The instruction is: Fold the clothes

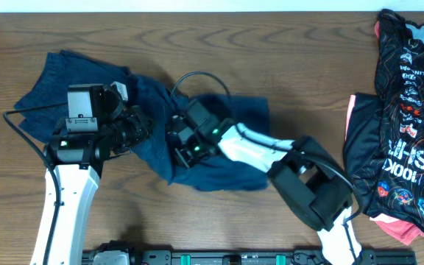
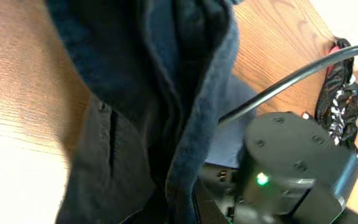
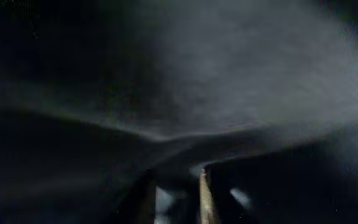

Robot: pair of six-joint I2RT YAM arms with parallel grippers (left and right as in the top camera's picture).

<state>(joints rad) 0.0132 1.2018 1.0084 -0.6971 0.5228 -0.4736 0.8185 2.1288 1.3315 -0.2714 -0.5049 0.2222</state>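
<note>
One dark navy garment [image 1: 235, 118] lies crumpled on the wooden table [image 1: 293, 44], reaching from the far left to the middle. My left gripper [image 1: 147, 126] sits on its middle part. In the left wrist view a bunched fold of the fabric [image 2: 166, 74] runs down between the jaws [image 2: 185, 211], which look shut on it. My right gripper [image 1: 177, 136] is right beside the left one, pressed into the same garment. In the right wrist view dark fabric [image 3: 229, 74] fills the frame and no fold is pinched between the slightly open fingers [image 3: 176, 193].
A pile of other clothes [image 1: 407, 110], black with printed lettering and pink parts, lies at the right edge of the table. The right arm's black cable [image 1: 197, 76] loops over the garment. The right wrist with its green light [image 2: 263, 180] is close to my left gripper.
</note>
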